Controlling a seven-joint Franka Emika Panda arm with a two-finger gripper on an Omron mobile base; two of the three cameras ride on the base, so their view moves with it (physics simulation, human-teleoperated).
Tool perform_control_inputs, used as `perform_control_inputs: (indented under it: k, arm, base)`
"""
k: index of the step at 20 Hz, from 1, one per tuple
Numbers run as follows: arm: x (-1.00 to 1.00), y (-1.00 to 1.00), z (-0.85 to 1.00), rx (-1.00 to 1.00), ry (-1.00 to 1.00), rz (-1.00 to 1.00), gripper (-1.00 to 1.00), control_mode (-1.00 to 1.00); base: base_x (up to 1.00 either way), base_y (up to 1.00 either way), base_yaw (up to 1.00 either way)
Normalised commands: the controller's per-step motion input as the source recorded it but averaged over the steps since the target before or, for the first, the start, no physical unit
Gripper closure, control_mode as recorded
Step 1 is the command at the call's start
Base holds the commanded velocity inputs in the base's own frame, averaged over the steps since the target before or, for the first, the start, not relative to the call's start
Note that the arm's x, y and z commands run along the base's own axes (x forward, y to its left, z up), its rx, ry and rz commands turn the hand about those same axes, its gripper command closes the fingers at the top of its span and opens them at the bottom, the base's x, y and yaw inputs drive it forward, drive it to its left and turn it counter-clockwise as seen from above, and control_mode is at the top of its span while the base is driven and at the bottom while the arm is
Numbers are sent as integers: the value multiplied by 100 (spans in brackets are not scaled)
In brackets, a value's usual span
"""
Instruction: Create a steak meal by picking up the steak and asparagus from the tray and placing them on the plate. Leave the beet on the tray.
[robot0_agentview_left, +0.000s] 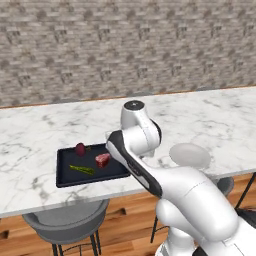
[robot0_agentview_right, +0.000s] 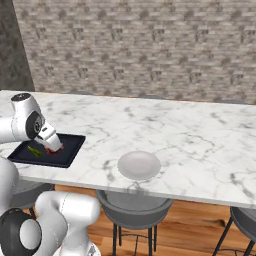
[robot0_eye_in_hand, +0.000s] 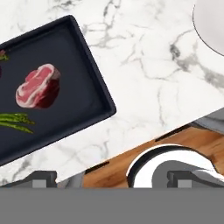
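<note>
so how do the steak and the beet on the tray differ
The steak is blocky, pinkish-red with pale marbling; the beet is rounder and dark maroon. The steak lies toward the tray's right side, the beet at its far edge. Both are about the same size and lie on the tray.

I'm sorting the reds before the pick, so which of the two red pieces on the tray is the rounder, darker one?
The beet, at the tray's far edge: a dark maroon ball. The steak beside it is pinker, blockier and marbled.

Black tray seen at 9 o'clock on marble counter, w/ asparagus and steak partly hidden by arm. Plate set just below center, well apart.
</note>
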Motion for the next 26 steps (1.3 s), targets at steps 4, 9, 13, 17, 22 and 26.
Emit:
perform_control_inputs:
  k: [4, 9, 13, 17, 22, 26]
  arm:
    - [56, 22, -28, 14, 0, -26, -100, -100]
    - [54, 40, -28, 3, 0, -19, -100, -100]
    - [40, 51, -25, 0, 6, -10, -100, -100]
    - [43, 32, -19, 0, 8, -7, -100, -100]
    - [41, 4, -24, 0, 4, -4, -100, -100]
    - [36, 3, -36, 0, 1, -3, -100, -100]
  base:
    - [0, 0, 0]
    - [0, 0, 0]
    - [0, 0, 0]
    - [0, 0, 0]
    - [0, 0, 0]
    - [0, 0, 0]
